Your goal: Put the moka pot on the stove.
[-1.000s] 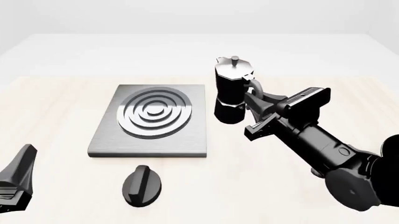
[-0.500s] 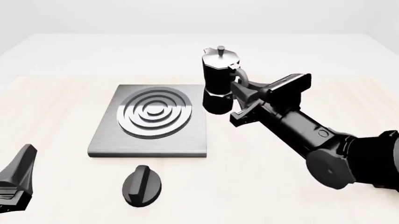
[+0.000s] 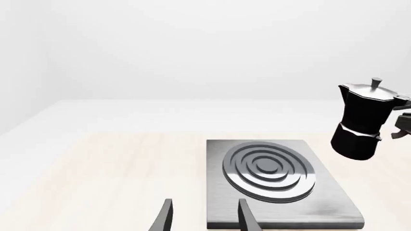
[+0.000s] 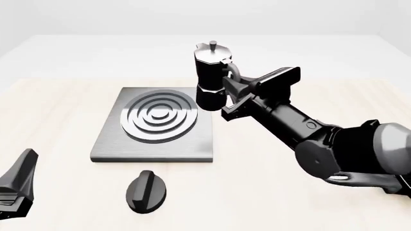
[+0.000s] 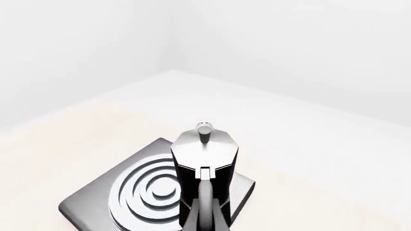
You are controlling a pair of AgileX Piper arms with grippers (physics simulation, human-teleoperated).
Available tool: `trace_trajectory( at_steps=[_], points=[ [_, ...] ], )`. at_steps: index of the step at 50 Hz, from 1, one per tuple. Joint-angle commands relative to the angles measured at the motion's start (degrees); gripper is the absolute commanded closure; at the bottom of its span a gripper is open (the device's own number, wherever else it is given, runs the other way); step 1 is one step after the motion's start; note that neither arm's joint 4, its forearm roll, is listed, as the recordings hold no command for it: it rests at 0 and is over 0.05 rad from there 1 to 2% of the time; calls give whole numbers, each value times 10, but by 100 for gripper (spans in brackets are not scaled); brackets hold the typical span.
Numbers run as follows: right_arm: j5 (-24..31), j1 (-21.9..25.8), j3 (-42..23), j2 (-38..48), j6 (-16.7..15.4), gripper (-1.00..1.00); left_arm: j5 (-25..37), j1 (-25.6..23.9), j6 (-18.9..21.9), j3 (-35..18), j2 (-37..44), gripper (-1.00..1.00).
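Because the table (image 4: 57, 103) is carrying everything else, it is setting the terms: its pale wooden top is giving the stove (image 4: 106, 144) a flat seat near the middle, within both arms' reach. The stove itself is lying square and level, its raised ring burner (image 4: 157, 115) facing up, which is the spot the pot is meant for.

The right arm (image 4: 301, 132) is reaching in from its own side and stretching forward and across, since the pot has to travel toward the plate from the right. Its right gripper (image 4: 234, 91) is clamping the curved handle of the moka pot (image 4: 209, 82), fingers pressed together on it; gripping there is keeping the pot upright, lid knob on top. The pot is hanging in the air, clear of the table, just over the stove's far right edge and not yet above the rings; the left wrist view is showing open space under its base. The right wrist view is looking down the handle onto the silver lid, with the burner lying beyond and to one side, so I judge a further shift toward the rings is needed before lowering.

The black knob (image 4: 146, 191) is lying on the table in front of the stove, apart from it. The left gripper (image 3: 202, 219) is idling off to the left, away from the stove, fingers apart and holding nothing.
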Motion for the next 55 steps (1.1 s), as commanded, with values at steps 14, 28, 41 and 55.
trace_trajectory(
  at_steps=[14, 28, 41, 55],
  points=[
    [-6, 11, -65, 52, 7, 100, 0, 0, 0, 0, 0, -100],
    [-12, 14, -101, 91, 14, 100, 0, 0, 0, 0, 0, -100],
    [-11, 30, -130, 98, 23, 100, 0, 0, 0, 0, 0, -100],
    [-12, 34, -159, 125, 28, 100, 0, 0, 0, 0, 0, -100]
  ],
)
